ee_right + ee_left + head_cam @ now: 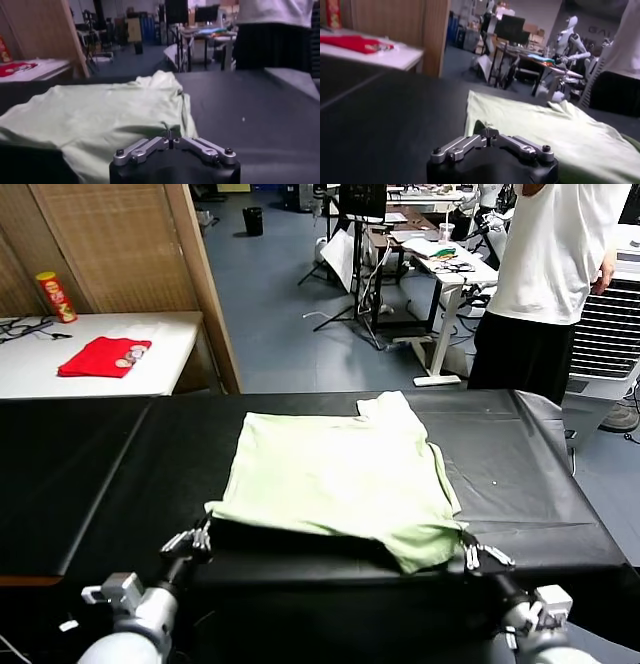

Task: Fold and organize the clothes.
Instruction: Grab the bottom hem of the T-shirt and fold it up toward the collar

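Observation:
The pale light-green T-shirt lies spread on the black table, partly folded, with one sleeve at the far right. Its near edge is raised slightly off the table, with shadow under it. My left gripper is shut on the near left corner of the shirt. My right gripper is shut on the near right corner. In the left wrist view the gripper pinches a bit of the shirt. In the right wrist view the gripper pinches the shirt's edge.
A red folded cloth and a red can sit on a white table at the far left, beside a wooden partition. A person in a white T-shirt stands beyond the far right corner.

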Robot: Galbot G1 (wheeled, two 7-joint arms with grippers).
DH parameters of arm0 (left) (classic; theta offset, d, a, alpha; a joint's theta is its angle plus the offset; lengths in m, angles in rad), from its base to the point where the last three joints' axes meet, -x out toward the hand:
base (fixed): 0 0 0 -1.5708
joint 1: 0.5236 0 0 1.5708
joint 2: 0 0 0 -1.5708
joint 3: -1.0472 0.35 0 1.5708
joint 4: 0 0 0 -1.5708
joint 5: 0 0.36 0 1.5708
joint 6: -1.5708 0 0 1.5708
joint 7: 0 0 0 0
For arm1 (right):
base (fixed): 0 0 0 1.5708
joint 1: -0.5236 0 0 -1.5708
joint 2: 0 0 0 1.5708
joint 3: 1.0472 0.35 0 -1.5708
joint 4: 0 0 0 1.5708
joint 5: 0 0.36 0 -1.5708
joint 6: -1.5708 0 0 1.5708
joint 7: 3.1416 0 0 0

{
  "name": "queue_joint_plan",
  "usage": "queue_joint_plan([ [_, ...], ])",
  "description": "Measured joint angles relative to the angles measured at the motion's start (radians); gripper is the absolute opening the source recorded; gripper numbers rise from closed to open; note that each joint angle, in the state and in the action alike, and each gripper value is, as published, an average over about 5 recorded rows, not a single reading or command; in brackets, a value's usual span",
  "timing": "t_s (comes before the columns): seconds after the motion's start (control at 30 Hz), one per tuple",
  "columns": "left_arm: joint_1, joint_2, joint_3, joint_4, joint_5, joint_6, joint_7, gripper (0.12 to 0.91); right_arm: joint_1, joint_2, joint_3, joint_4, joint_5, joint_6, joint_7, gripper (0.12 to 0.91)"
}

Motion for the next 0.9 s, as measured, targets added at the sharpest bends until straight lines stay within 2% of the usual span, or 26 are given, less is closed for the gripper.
queue_joint_plan([
  [0.3,-0.093,0.002,0.037,0.105,0.095,-0.029,0.005,0.127,0.133,-0.005,-0.090,-0.157,-0.031,0.036,-0.037,0.134],
  [0.4,-0.121,0.003,0.051,0.143,0.110,-0.028,0.005,0.127,0.135,-0.009,-0.094,-0.168,-0.041,0.043,-0.054,0.229],
  [0.53,-0.154,0.005,0.059,0.192,0.127,-0.026,0.013,0.127,0.110,-0.025,-0.081,-0.141,-0.061,0.037,-0.065,0.442],
  [0.63,-0.163,0.004,0.060,0.215,0.142,-0.028,0.018,0.268,0.073,-0.040,-0.063,-0.096,-0.066,0.024,-0.064,0.609],
  [0.7,-0.160,0.003,0.059,0.220,0.147,-0.029,0.019,0.418,0.043,-0.049,-0.050,-0.062,-0.068,0.016,-0.062,0.711],
  [0.77,-0.154,0.003,0.057,0.219,0.150,-0.029,0.019,0.536,0.011,-0.054,-0.038,-0.033,-0.070,0.010,-0.060,0.770],
  [0.9,-0.135,0.007,0.051,0.204,0.147,-0.027,0.019,0.729,-0.048,-0.057,-0.027,-0.002,-0.078,0.004,-0.059,0.795],
])
